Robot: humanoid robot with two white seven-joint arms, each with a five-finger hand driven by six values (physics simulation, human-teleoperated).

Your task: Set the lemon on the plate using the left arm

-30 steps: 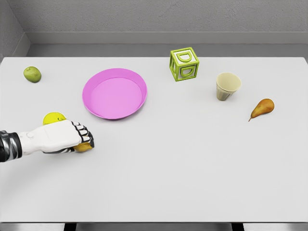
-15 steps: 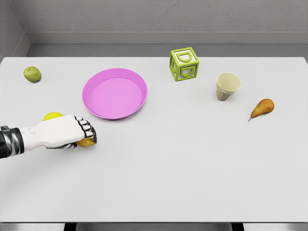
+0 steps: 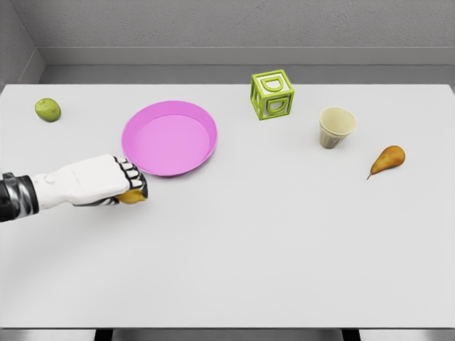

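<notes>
Your white five-finger left hand [image 3: 106, 181] is curling around the yellow-orange lemon [image 3: 132, 197], which is peeking out beneath the fingers [image 3: 132, 177]; its long axis is hidden, so you cannot tell its heading. It is sitting just near-left of the round pink plate [image 3: 169, 138].

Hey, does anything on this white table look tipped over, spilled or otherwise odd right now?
Nothing stands out. The beige cup stands upright, the pink plate lies flat and empty, and the green letter cube, brown pear and green fruit sit apart. The left hand grips the yellow lemon.
</notes>
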